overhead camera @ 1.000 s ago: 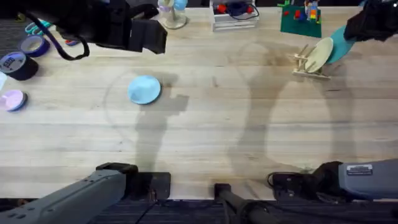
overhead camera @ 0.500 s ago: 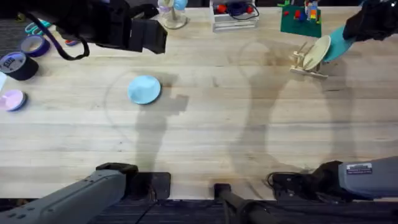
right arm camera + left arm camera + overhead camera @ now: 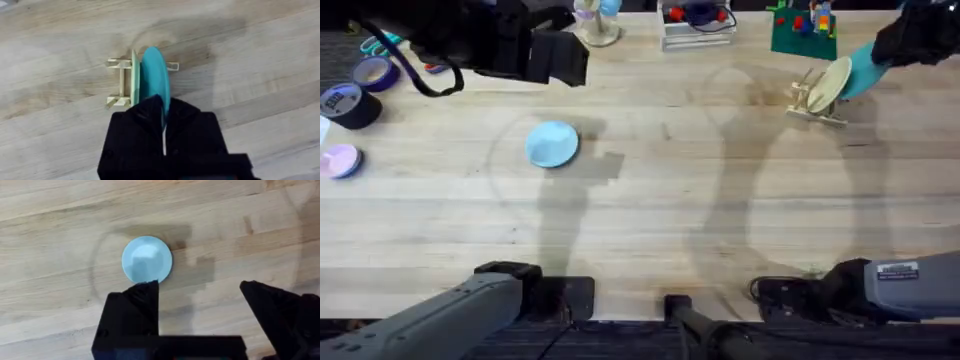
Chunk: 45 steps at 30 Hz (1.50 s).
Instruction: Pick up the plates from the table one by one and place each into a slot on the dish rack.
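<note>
A pale sky-blue plate point(image 3: 552, 143) point(image 3: 147, 260) lies flat on the wooden table point(image 3: 650, 220), left of centre. My left gripper point(image 3: 568, 60) point(image 3: 200, 300) hovers high above it, fingers open with nothing between them. At the far right stands the small wooden dish rack point(image 3: 810, 103) point(image 3: 120, 85), with a pale cream plate point(image 3: 832, 84) point(image 3: 134, 75) upright in one slot. My right gripper point(image 3: 886, 48) point(image 3: 164, 112) is shut on the edge of the teal plate point(image 3: 860, 68) point(image 3: 154, 75), holding it on edge right beside the cream plate over the rack.
Tape rolls point(image 3: 348, 103) and a pink roll point(image 3: 340, 160) lie at the left edge, with scissors point(image 3: 375, 45) behind them. Along the back stand a white tray point(image 3: 698, 28) and a green board with toy blocks point(image 3: 805, 35).
The right gripper has stayed in place, holding the teal plate, and the rack with the cream plate shifted a little. The left arm and the blue plate have not moved.
</note>
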{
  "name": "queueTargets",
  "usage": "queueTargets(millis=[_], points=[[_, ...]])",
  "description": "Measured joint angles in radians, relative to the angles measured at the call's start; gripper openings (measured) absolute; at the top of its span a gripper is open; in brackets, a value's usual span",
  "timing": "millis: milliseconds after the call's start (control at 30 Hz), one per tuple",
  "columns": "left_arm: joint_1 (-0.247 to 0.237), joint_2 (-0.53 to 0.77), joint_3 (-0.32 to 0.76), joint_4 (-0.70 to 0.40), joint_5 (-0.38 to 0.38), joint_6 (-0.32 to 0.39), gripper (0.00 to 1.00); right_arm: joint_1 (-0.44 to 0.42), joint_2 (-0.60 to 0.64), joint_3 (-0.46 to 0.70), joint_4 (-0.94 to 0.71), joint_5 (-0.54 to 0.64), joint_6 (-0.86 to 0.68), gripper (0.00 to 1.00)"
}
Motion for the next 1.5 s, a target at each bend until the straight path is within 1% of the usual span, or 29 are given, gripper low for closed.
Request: queueTargets(millis=[367,800,1000,1267,1500], points=[[0.000,0.000,0.000,0.000,0.000,0.000,0.993,0.000,-0.018,-0.002,-0.017,-0.005,0.000,0.031],[0.000,0.000,0.000,0.000,0.000,0.000,0.993,0.001,-0.103,-0.011,-0.032,-0.006,-0.001,0.031],[0.000,0.000,0.000,0.000,0.000,0.000,0.993,0.001,-0.103,-0.013,-0.033,-0.006,0.000,0.031],[0.000,0.000,0.000,0.000,0.000,0.000,0.993,0.001,-0.103,-0.013,-0.034,0.045,0.005,0.031],[0.000,0.000,0.000,0.000,0.000,0.000,0.993,0.001,-0.103,-0.013,-0.034,0.050,0.005,0.031]])
